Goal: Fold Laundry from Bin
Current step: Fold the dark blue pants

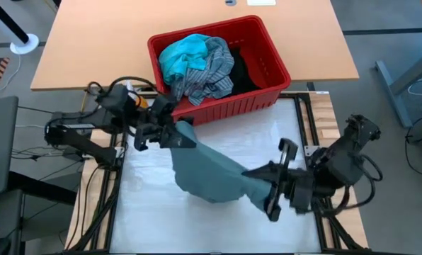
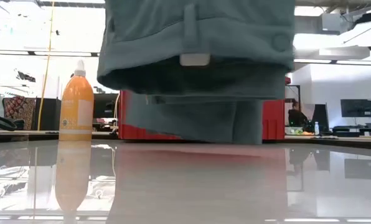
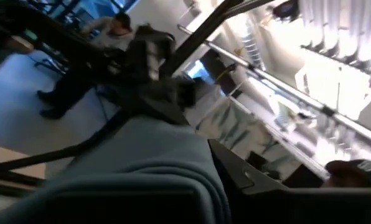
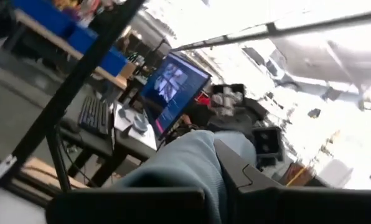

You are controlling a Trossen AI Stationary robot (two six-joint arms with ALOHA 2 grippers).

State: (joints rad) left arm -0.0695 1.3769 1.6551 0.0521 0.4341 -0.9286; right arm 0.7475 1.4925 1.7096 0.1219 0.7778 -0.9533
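Grey-green garment [image 1: 211, 173] slung over the white mat [image 1: 154, 219] before the bin [image 1: 267, 67]; soft, light, sagging mid-span, best pinched at edges or corners. Left gripper [image 1: 170, 134] clamped on one end beside the bin, arm reaching in high. Right gripper [image 1: 271, 185] clamped on the other end, wrist turned inward.

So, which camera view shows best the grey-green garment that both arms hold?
The high view: the grey-green garment shows whole, stretched between the left gripper and the right gripper. The low view shows only its hanging part; each wrist view shows only a fold beside that gripper's fingers.
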